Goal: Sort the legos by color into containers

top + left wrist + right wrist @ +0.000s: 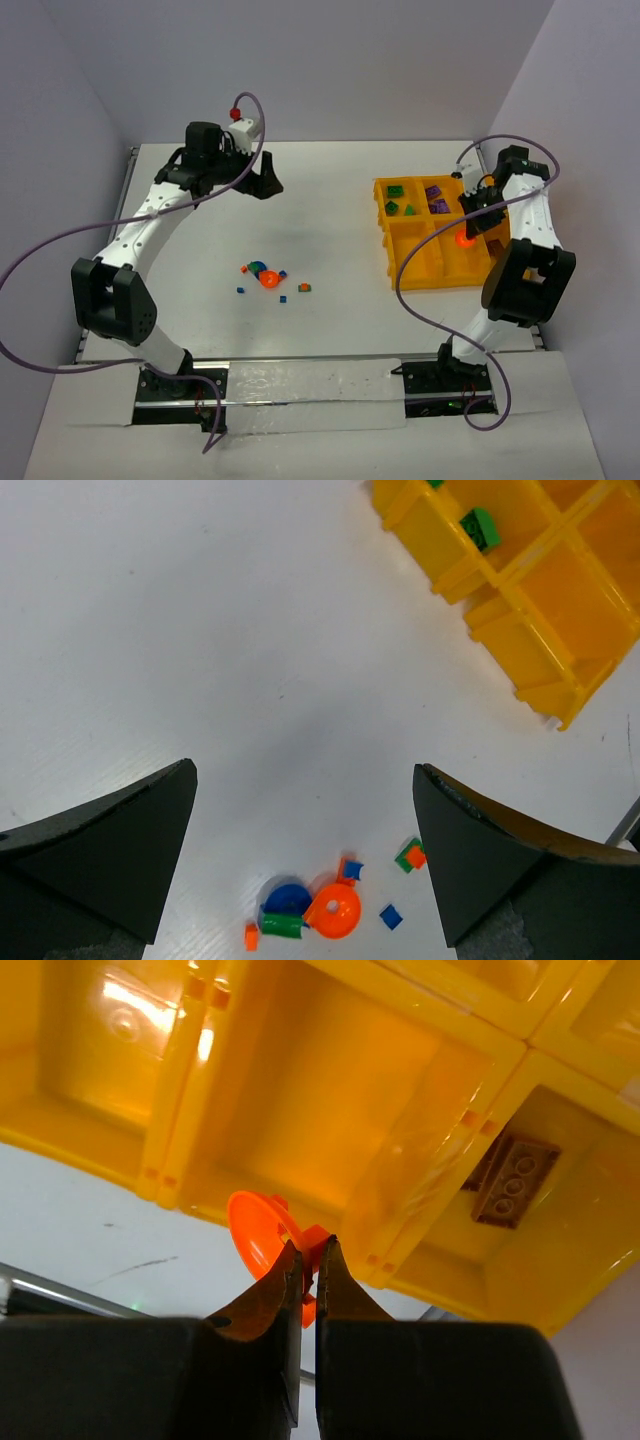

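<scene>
My right fingers [308,1250] are pinched tight on the orange dish [255,1235], which hangs over the yellow tray [180,1080], and the empty box [330,1090] lies just ahead of my tips, next to the brown brick [510,1180].

Bright, even light; soft shadows; glare on tray [125,1005], rt wrist
</scene>
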